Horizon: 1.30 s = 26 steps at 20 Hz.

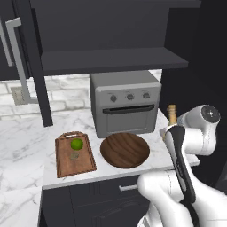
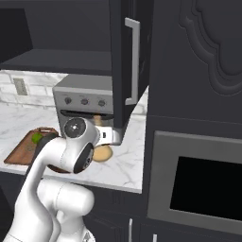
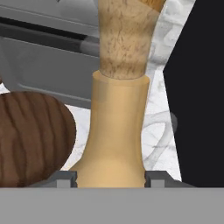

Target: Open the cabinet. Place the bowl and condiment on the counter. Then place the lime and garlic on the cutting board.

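Jaws sit close against both sides of the condiment bottle (image 3: 116,131), its lower body between the 2 fingertips (image 3: 65,178), beside the bowl (image 3: 33,138).

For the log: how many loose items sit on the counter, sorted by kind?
Produce: 2, the lime and the garlic, both on the cutting board.
Boards: 1, the cutting board.
Bowls: 1, the wooden bowl.
Condiment bottles: 1, the tan condiment bottle, between the fingers of the end effector.
Appliances: 1, the toaster oven.
Total: 6.
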Available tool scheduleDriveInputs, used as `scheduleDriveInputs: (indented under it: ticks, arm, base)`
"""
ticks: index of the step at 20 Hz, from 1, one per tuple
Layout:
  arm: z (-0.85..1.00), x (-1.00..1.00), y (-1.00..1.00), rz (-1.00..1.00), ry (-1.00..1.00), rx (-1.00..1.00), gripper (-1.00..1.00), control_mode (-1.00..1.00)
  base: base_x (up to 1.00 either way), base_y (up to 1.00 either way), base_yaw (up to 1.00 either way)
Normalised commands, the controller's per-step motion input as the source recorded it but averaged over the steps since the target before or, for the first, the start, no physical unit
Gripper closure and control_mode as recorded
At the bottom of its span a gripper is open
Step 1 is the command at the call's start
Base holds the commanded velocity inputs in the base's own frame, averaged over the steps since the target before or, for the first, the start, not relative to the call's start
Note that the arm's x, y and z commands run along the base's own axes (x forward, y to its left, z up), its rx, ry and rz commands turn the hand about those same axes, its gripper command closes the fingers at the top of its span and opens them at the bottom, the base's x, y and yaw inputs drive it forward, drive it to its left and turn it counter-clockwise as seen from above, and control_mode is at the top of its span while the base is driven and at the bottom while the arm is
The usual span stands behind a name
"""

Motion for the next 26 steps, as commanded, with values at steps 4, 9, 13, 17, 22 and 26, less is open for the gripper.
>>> scheduleDriveInputs:
  ticks: [4, 9, 13, 17, 22, 26]
  arm:
    - [-0.64, 0.19, 0.00, 0.00, -0.01, -0.06, 1.00, -1.00]
    - [-0.58, 0.26, 0.00, 0.00, -0.02, -0.05, 1.00, -1.00]
    - [-0.52, 0.34, -0.01, 0.00, -0.04, -0.04, 1.00, -1.00]
    - [-0.54, 0.32, -0.10, 0.00, -0.04, -0.03, 1.00, -1.00]
    - [-0.54, 0.21, -0.05, 0.00, -0.04, -0.04, 1.00, -1.00]
    - [-0.63, 0.20, 0.00, 0.00, -0.05, -0.07, 1.00, -1.00]
  base:
    - [0.00, 0.00, 0.00]
    - [0.00, 0.00, 0.00]
    - [0.00, 0.00, 0.00]
    - [0.00, 0.00, 0.00]
    - [0.00, 0.00, 0.00]
    - [0.00, 0.00, 0.00]
